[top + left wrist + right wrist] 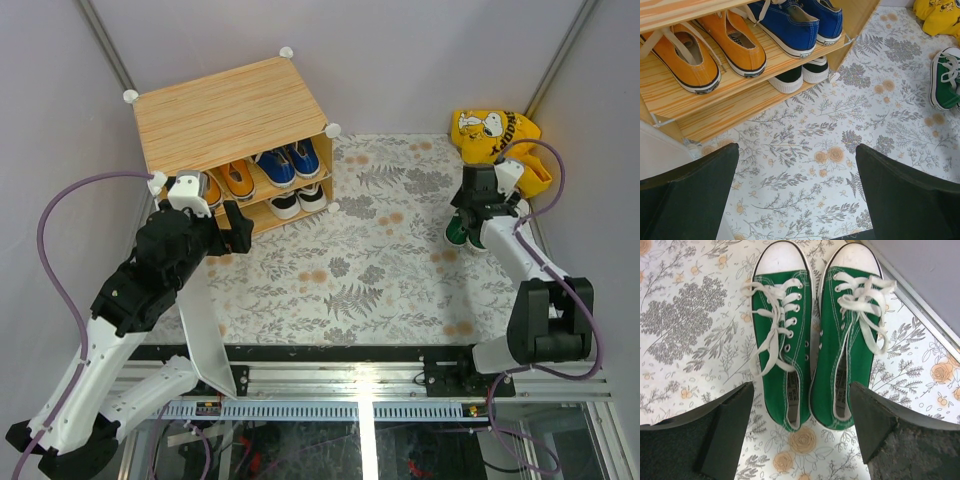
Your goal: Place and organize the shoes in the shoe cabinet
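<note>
The shoe cabinet [225, 115] stands at the far left of the floral mat [390, 270], its white door panel [210, 330] open toward the arms. The left gripper [795, 200] hangs spread and empty before shelves holding orange sneakers [715, 50], blue sneakers [795, 22] and a dark pair [800, 75]. Well apart, far right near the yellow bag [495, 135], the right gripper [801, 405] is spread above the green sneakers [785, 350], apparently not touching them. Closing across both could pinch only one, and the loose laces might snag and drag its mate.
</note>
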